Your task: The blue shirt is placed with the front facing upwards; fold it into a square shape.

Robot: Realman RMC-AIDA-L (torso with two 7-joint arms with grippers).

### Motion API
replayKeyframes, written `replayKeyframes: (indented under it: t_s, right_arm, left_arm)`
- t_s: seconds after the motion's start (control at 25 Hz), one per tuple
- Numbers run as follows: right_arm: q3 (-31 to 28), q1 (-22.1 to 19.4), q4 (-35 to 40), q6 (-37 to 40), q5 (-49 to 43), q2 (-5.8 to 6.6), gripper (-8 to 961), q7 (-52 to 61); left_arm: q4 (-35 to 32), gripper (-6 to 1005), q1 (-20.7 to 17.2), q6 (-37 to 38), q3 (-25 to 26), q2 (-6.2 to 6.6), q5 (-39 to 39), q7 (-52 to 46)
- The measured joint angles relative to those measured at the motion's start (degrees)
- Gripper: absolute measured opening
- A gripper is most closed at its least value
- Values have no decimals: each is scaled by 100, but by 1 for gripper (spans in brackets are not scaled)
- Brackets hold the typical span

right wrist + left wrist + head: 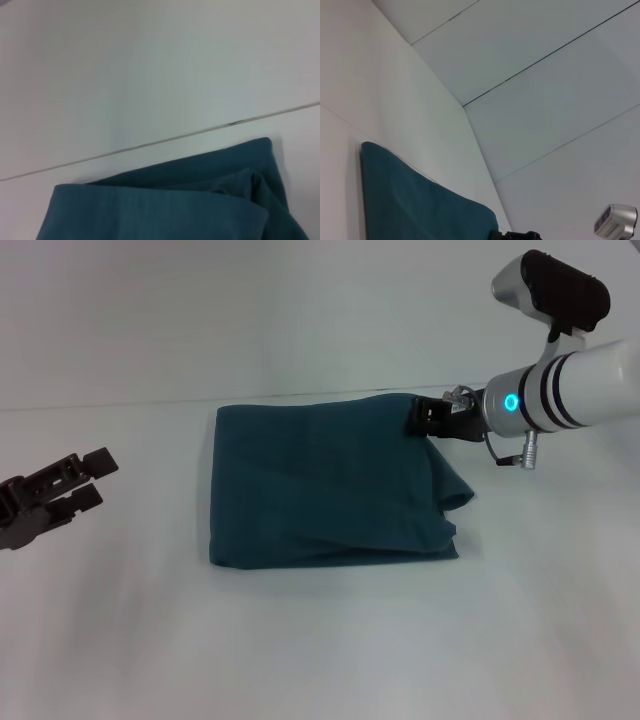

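The blue shirt [325, 485] lies folded into a rough square on the white desk [320, 640], its print hidden. The right gripper [425, 417] sits at the shirt's far right corner, fingers closed on the cloth there. The left gripper [95, 480] hovers well apart from the shirt's left edge, fingers parted, holding nothing.
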State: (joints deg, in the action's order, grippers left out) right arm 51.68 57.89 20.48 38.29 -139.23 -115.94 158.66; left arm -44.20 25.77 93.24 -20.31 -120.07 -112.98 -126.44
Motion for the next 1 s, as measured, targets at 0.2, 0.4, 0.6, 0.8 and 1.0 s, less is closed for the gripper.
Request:
replayKeyframes:
  t_s: [0.2, 0.4, 0.6, 0.8, 1.0]
  right_arm:
    - [0, -7, 143, 154, -1, 14, 78, 16]
    - [0, -9, 418, 431, -4, 48, 80, 8]
    - [157, 19, 683, 431, -37, 54, 82, -104]
    - [236, 109, 614, 302, -271, 11, 82, -47]
    - [203, 28, 649, 565, -264, 19, 85, -26]
  left_arm:
    - [6, 937, -8, 0, 1, 2, 0, 22]
    - [8, 937, -11, 1, 1, 2, 0, 23]
    - [8, 937, -18, 1, 1, 2, 0, 23]
    - [8, 937, -29, 1, 16, 2, 2, 24]
    - [8, 937, -29, 1, 8, 2, 4, 23]
